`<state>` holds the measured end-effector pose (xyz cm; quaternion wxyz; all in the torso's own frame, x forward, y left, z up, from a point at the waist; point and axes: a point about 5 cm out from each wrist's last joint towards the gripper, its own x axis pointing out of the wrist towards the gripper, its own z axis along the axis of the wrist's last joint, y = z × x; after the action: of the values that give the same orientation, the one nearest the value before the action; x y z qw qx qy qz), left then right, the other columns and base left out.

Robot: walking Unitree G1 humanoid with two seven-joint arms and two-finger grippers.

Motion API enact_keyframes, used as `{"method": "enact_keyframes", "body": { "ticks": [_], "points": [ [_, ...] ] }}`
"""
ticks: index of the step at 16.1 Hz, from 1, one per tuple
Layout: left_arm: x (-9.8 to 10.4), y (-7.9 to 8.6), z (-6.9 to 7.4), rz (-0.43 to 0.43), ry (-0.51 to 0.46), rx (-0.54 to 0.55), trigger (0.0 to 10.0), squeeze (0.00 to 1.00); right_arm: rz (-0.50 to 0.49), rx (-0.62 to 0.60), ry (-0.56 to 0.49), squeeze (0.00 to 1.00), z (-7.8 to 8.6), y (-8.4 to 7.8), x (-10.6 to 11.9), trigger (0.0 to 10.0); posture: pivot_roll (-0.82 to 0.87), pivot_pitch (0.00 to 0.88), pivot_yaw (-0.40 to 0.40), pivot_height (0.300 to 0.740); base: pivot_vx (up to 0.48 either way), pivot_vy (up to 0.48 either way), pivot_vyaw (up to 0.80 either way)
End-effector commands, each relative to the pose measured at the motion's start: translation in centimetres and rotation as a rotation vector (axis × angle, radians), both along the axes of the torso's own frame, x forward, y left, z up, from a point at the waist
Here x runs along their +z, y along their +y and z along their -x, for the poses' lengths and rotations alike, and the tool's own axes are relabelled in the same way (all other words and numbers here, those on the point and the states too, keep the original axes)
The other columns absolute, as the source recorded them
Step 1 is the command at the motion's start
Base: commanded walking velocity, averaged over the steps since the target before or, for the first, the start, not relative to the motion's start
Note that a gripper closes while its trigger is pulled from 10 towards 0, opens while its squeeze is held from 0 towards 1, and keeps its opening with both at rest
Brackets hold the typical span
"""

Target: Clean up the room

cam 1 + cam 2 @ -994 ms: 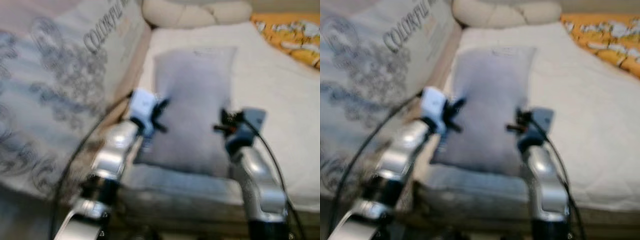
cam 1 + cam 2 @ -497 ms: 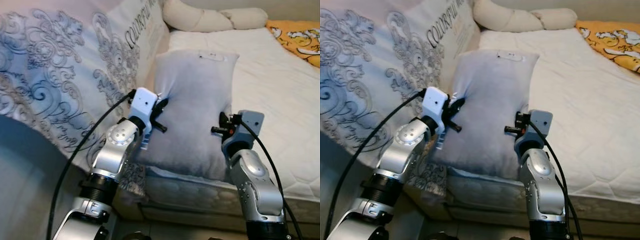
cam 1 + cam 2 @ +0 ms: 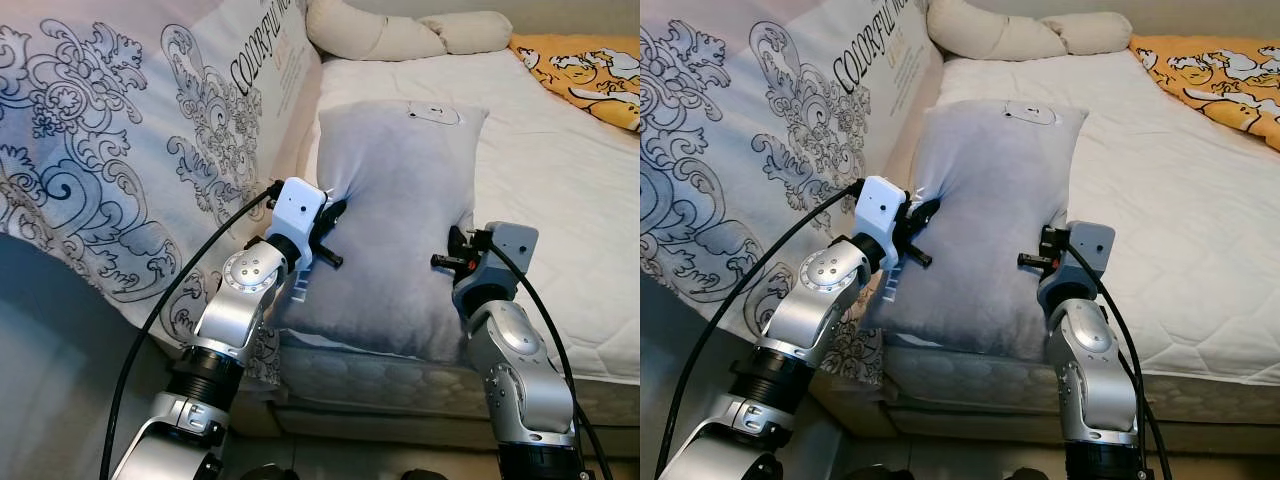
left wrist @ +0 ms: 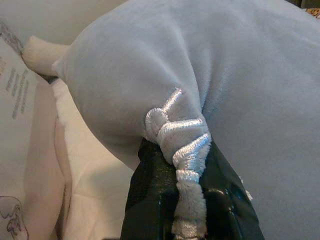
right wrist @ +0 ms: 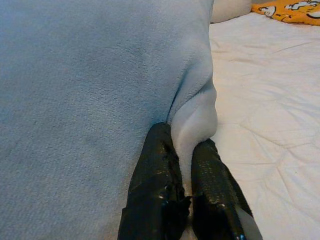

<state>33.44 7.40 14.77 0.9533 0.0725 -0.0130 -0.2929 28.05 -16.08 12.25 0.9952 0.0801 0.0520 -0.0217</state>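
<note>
The left gripper [image 4: 187, 165] pinches the plush grey pillow [image 3: 395, 220] at 9 o'clock; the right gripper [image 5: 182, 165] pinches its soft edge at 3 o'clock.

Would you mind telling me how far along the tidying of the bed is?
Done: both grippers are clamped on the grey pillow, left gripper pinching its embroidered edge, right gripper its opposite edge. In hand: holding it over the mattress. Left: placing it, probably near the cream pillows.
</note>
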Motion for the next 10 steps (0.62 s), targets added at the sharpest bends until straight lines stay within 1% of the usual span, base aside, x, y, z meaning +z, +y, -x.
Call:
{"method": "enact_keyframes", "body": {
  "ticks": [1, 2, 10],
  "points": [
    [0.88, 0.11, -0.33, -0.005, -0.045, 0.012, 10.0, 0.00, 0.016, -0.011, -0.017, 0.00, 0.03, -0.11, 0.46, 10.0, -0.09, 0.000, 0.076, 0.740, 0.000, 0.000, 0.00],
    [0.86, 0.09, -0.35, -0.005, -0.045, 0.013, 10.0, 0.00, 0.016, -0.014, -0.016, 0.00, 0.04, -0.16, 0.46, 10.0, -0.09, 0.000, 0.078, 0.740, 0.000, 0.000, 0.00],
    [0.78, 0.09, -0.38, 0.000, -0.037, 0.014, 10.0, 0.00, 0.017, -0.012, -0.004, 0.00, 0.08, -0.16, 0.33, 10.0, -0.09, 0.000, 0.076, 0.740, 0.268, 0.000, 0.00]
  ]
}}
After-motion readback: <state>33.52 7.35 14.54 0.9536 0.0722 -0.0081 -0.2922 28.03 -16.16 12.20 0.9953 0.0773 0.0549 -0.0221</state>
